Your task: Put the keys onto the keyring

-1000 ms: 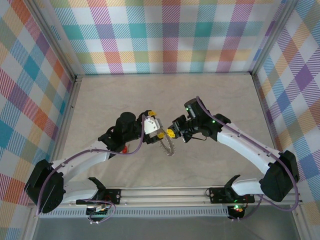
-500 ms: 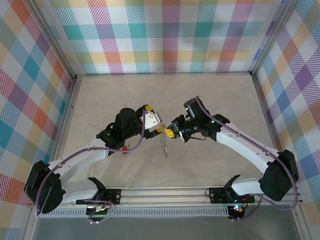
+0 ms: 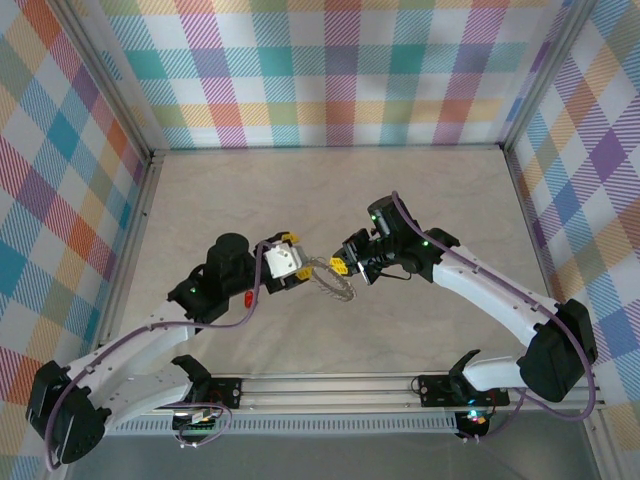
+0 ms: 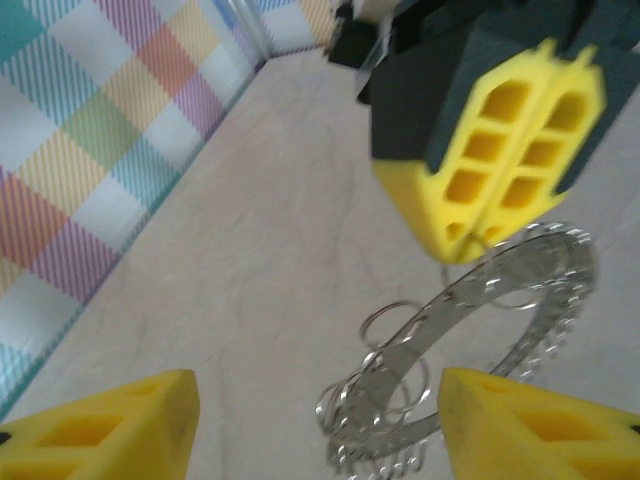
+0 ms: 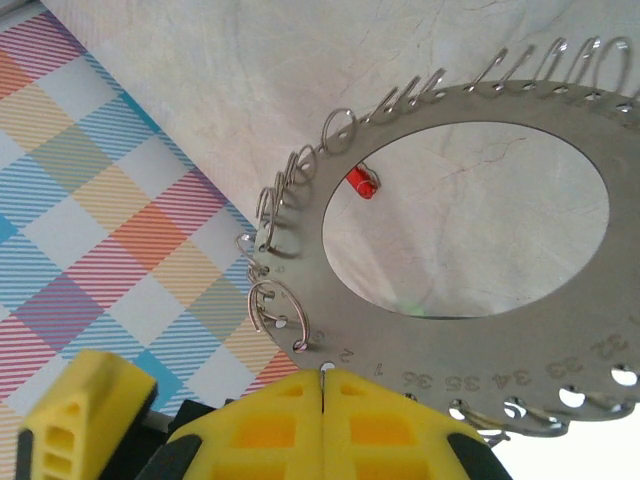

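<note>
Centre frame, the right hand [image 3: 339, 265] is pinched shut on the rim of the keyring [image 3: 331, 279]. The left hand [image 3: 297, 257] gapes empty beside it. The red key [image 3: 248, 298] lies on the surface [image 3: 420, 190], lower left.

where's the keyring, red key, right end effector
keyring [image 5: 480, 345]: right wrist view, flat band under hole
red key [image 5: 362, 183]: right wrist view, red head
right end effector [image 5: 322, 395]: right wrist view, seam between closed tips

Silver keyring [image 5: 540, 350], red key [image 5: 362, 183], yellow fingers [image 5: 270, 425], pastel plaid walls [image 3: 340, 70], beige tbl [image 3: 400, 200]
</note>
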